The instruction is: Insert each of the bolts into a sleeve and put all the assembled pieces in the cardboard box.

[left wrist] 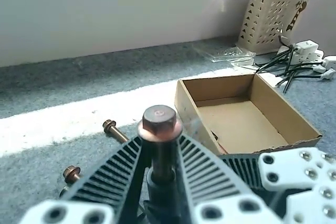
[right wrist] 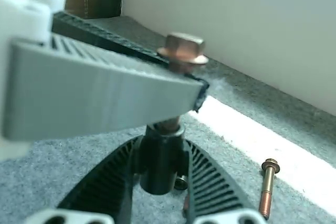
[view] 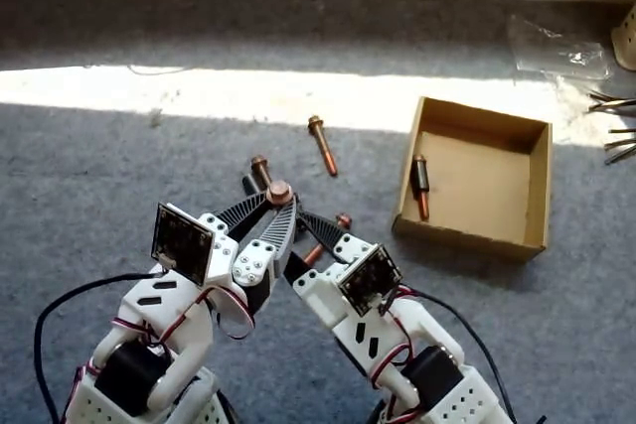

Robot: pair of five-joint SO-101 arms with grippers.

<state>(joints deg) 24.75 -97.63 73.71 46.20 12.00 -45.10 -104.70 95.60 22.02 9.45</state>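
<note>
The left gripper (left wrist: 160, 141) clamps the bolt (left wrist: 159, 120) upright, its shank entering the black sleeve (right wrist: 159, 163) clenched by the right gripper (right wrist: 161, 144); one assembled piece (view: 420, 184) lies in the cardboard box (view: 540, 186).

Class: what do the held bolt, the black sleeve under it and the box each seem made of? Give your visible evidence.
The bolt looks like metal with a coppery plated finish, judging by the sheen on its hex head. The sleeve is smooth matt black, perhaps plastic or coated metal; the look leaves it open. The box is plain brown cardboard with raw cut edges.
</note>
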